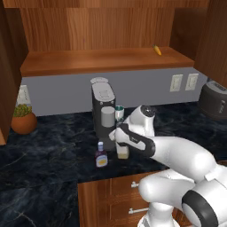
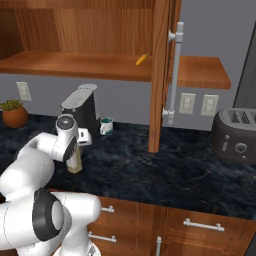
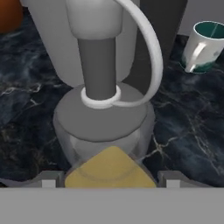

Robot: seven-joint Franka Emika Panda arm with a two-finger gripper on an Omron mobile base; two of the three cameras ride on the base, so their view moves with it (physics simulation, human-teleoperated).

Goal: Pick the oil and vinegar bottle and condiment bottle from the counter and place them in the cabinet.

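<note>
Left base view, oil and vinegar bottle (image 1: pixel 123 152): lower centre of the frame, on the dark marbled worktop (image 1: pixel 44 150); just its pale yellow base shows, the neck and top hidden behind the arm's wrist.
Left base view, condiment bottle (image 1: pixel 101 156): squat, dark, white cap, light label, just left of the yellow bottle, beside the coffee machine (image 1: pixel 103 111).
Left base view, cabinet (image 1: pixel 102 60): wooden shelf across the upper frame.
Right base view, oil bottle: left of centre; lower body visible, top covered by the hand.
Hand view, oil bottle: grey pourer top and yellow liquid at centre.
Hand view, gripper (image 3: pixel 112 178): fingers flank the bottle low in the frame; contact unclear, cannot tell.
</note>
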